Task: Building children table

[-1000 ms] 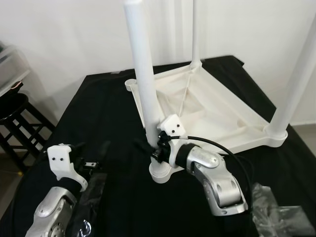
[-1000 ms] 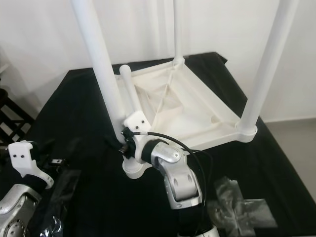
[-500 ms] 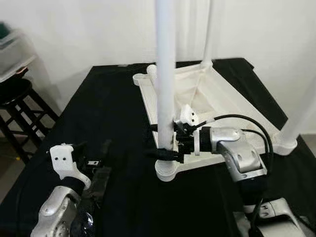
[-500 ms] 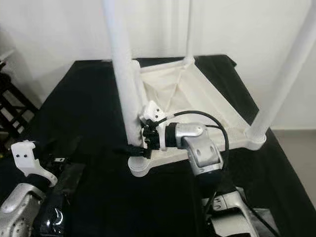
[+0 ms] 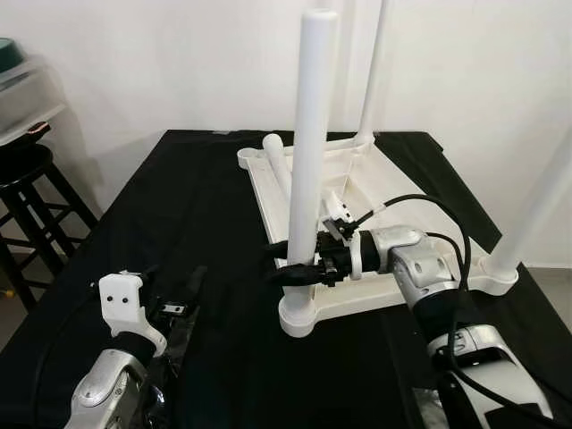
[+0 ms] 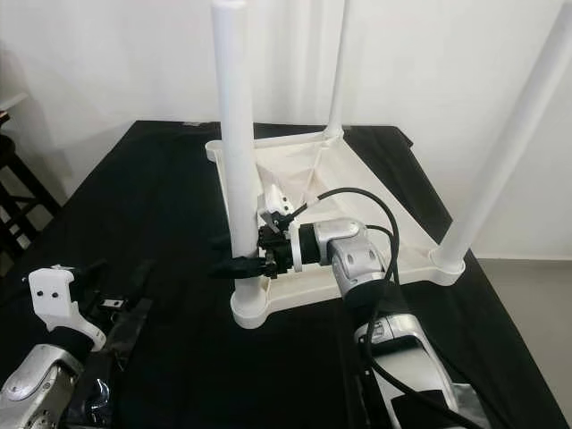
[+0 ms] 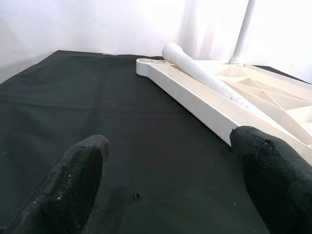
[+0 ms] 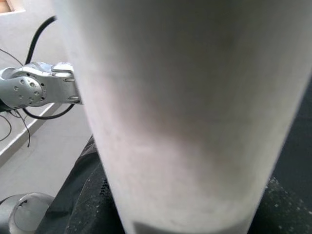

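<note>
Right gripper (image 5: 288,271) pinches the upright white table leg (image 5: 309,161) near its socket; left gripper (image 7: 170,170) hangs spread apart beside the tabletop (image 7: 195,100).

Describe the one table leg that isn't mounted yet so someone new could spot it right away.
On the black-covered table lies an upside-down white tabletop with three legs standing up from its corners. The loose leg lies flat inside the tabletop along its left rim, its rounded end near the bare far-left corner socket. It is the one leg lying down; the right tool holds an upright one.
</note>
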`<state>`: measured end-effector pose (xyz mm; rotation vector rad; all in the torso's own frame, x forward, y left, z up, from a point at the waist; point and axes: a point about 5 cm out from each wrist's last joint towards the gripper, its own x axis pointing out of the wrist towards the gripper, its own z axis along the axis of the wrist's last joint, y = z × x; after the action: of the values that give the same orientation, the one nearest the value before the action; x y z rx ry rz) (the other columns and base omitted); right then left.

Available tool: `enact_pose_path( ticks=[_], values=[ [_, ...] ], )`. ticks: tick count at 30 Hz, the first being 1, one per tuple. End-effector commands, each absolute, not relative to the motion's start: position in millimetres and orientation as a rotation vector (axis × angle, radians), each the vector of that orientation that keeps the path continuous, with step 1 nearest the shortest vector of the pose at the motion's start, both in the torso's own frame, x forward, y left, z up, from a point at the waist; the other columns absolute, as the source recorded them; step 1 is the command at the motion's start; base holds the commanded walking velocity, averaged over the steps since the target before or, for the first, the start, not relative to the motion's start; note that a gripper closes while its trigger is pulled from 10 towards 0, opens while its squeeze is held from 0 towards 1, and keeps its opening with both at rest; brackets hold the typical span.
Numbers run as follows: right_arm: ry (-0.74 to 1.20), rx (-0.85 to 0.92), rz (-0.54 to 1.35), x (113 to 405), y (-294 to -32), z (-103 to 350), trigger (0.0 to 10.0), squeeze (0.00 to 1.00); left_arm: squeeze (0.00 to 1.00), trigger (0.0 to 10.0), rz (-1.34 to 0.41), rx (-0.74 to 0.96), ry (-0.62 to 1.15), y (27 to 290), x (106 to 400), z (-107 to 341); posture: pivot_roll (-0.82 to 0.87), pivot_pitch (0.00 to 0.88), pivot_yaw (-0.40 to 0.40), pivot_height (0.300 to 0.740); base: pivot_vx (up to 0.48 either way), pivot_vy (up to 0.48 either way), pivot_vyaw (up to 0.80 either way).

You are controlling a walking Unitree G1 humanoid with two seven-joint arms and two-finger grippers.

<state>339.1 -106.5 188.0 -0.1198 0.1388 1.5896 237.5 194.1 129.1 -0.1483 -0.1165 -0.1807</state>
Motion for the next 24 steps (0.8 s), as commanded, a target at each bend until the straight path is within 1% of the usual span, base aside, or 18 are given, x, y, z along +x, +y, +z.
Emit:
enact_pose_path(
  ticks=[1,2,6,7,8,9,10,11,12,13,14,15,16,20,21,22,23,24],
  values=[
    [0.183,-0.090,1.579,333,-111,172,0.0,0.00,0.00,10.0,-0.203,-0.126,-0.117,195,236,130,0.00,0.008,0.023,0.740,0.000,0.000,0.00],
    [0.183,-0.090,1.579,333,-111,172,0.0,0.00,0.00,10.0,-0.203,-0.126,-0.117,195,236,130,0.00,0.008,0.023,0.740,0.000,0.000,0.00],
    [0.215,-0.111,1.461,316,-117,155,0.0,0.00,0.00,10.0,-0.226,-0.118,-0.110,196,234,132,-0.01,0.030,0.034,0.740,0.000,0.000,0.00],
    [0.215,-0.111,1.461,316,-117,155,0.0,0.00,0.00,10.0,-0.226,-0.118,-0.110,196,234,132,-0.01,0.030,0.034,0.740,0.000,0.000,0.00],
    [0.276,-0.137,1.245,309,-106,140,0.0,0.00,0.00,10.0,-0.226,-0.117,-0.108,198,234,132,-0.01,0.036,0.030,0.740,0.000,0.000,0.00],
    [0.276,-0.137,1.245,309,-106,140,0.0,0.00,0.00,10.0,-0.226,-0.117,-0.108,198,234,132,-0.01,0.036,0.030,0.740,0.000,0.000,0.00],
    [0.341,-0.124,1.057,284,-85,122,0.0,0.00,0.00,10.0,-0.223,-0.121,-0.106,200,234,132,-0.02,0.047,0.032,0.740,0.000,0.000,0.00],
    [0.341,-0.124,1.057,284,-85,122,0.0,0.00,0.00,10.0,-0.223,-0.121,-0.106,200,234,132,-0.02,0.047,0.032,0.740,0.000,0.000,0.00],
    [0.360,-0.100,0.900,265,-71,119,0.0,0.00,0.00,10.0,-0.221,-0.124,-0.106,202,235,133,-0.02,0.069,0.058,0.740,0.000,0.000,0.00],
    [0.313,-0.141,0.818,259,-66,126,0.0,0.00,0.00,10.0,-0.221,-0.125,-0.106,202,235,134,-0.05,0.059,0.073,0.740,0.000,0.000,0.00],
    [0.313,-0.141,0.818,259,-66,126,0.0,0.00,0.00,10.0,-0.221,-0.125,-0.106,202,235,134,-0.05,0.059,0.073,0.740,0.000,0.000,0.00],
    [0.314,-0.093,0.762,264,-69,129,0.0,0.00,0.00,10.0,-0.217,-0.134,-0.106,203,235,134,-0.04,0.062,0.074,0.740,0.000,0.000,0.00],
    [0.297,-0.107,0.761,271,-72,131,0.0,0.00,0.00,10.0,-0.218,-0.146,-0.106,203,234,134,-0.03,0.072,0.067,0.740,0.000,0.000,0.00],
    [0.302,-0.107,0.773,276,-74,129,0.0,0.00,0.00,10.0,-0.228,-0.156,-0.106,202,234,135,-0.03,0.077,0.061,0.740,0.000,0.000,0.00],
    [0.295,-0.122,0.789,277,-72,129,4.6,0.00,0.00,10.0,-0.228,-0.156,-0.107,201,234,135,-0.03,0.074,0.061,0.740,0.000,0.000,0.00],
    [0.294,-0.125,0.791,278,-72,129,4.6,0.00,0.00,10.0,-0.227,-0.155,-0.108,201,235,136,-0.03,0.067,0.061,0.740,0.000,0.000,0.00],
    [0.300,-0.131,0.772,277,-71,133,10.0,0.00,0.00,10.0,-0.222,-0.155,-0.110,202,234,136,-0.03,0.067,0.061,0.740,0.000,0.000,0.00],
    [0.300,-0.131,0.772,277,-71,133,10.0,0.00,0.00,10.0,-0.222,-0.155,-0.110,202,234,136,-0.03,0.067,0.061,0.740,0.000,0.000,0.00]
  ],
)
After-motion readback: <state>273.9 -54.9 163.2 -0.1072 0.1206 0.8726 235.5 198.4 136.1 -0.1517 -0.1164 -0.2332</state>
